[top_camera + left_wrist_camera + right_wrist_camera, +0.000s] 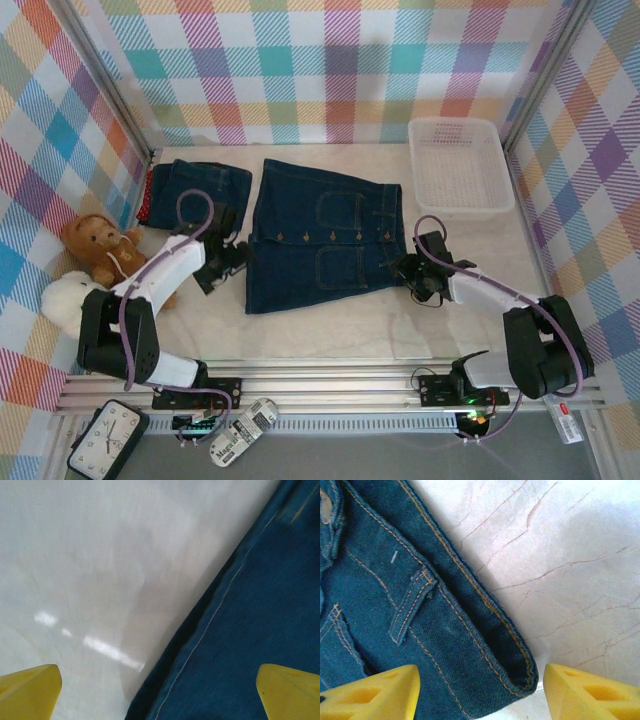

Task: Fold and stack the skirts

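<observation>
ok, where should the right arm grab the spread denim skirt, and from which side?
Take the denim skirt by its near waistband corner, coming in from the right. That corner lies flat on the table, and its thick stitched band sits between the fingers of the open right gripper, so a low pinch there likely catches it.

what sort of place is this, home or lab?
Likely a lab robot cell: plaid panel walls box in a table, a left arm and right arm are bolted to a rail at its edge, and a denim skirt, basket and teddy bear lie out as props.
</observation>
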`<control>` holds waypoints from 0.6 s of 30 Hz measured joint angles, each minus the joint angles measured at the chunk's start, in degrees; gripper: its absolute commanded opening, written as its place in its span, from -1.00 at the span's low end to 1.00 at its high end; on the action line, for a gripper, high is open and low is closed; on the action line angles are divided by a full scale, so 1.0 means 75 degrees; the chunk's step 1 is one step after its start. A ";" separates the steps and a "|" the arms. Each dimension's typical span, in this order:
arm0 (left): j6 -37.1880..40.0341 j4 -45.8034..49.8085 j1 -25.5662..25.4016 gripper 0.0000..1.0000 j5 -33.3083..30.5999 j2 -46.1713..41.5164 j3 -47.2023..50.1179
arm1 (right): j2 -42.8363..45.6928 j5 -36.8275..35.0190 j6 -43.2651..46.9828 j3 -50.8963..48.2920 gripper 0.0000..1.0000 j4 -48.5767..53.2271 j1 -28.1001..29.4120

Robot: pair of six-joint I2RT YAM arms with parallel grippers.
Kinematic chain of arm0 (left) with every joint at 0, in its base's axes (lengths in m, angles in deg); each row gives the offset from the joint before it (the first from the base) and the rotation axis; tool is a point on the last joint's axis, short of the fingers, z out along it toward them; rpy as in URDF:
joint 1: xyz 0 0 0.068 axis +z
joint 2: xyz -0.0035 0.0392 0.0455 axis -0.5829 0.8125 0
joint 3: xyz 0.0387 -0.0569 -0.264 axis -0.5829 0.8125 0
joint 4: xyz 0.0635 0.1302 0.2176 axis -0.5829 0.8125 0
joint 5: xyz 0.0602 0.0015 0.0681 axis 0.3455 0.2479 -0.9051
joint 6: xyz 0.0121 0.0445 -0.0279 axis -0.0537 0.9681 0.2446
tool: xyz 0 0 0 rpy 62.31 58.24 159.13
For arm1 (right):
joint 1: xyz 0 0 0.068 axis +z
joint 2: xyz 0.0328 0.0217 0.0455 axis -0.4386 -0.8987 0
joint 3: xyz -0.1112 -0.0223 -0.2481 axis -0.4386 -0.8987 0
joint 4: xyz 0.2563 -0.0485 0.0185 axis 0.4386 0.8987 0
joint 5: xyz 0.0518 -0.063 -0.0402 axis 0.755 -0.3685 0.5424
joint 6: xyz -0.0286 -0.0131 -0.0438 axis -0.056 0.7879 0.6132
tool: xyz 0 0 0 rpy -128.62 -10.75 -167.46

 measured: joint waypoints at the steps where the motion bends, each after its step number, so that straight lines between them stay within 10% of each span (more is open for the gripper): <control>1: -0.0201 -0.0050 0.0000 0.87 0.0236 -0.0181 0.0347 | -0.0029 0.0003 -0.0023 -0.0017 0.30 -0.0047 0.0000; 5: -0.0935 -0.0201 -0.0029 0.86 0.1020 -0.0968 0.1393 | -0.0111 0.0111 -0.0146 -0.0093 0.06 -0.0262 0.0000; 12: -0.1973 -0.0898 -0.0303 0.71 0.1915 -0.1440 0.2232 | -0.0099 0.0239 -0.0239 -0.0379 -0.99 -0.0772 0.0000; 18: -0.2559 -0.1445 -0.0481 0.52 0.2127 -0.1437 0.2649 | 0.0076 0.0256 -0.0309 -0.0501 -1.00 -0.0933 0.0000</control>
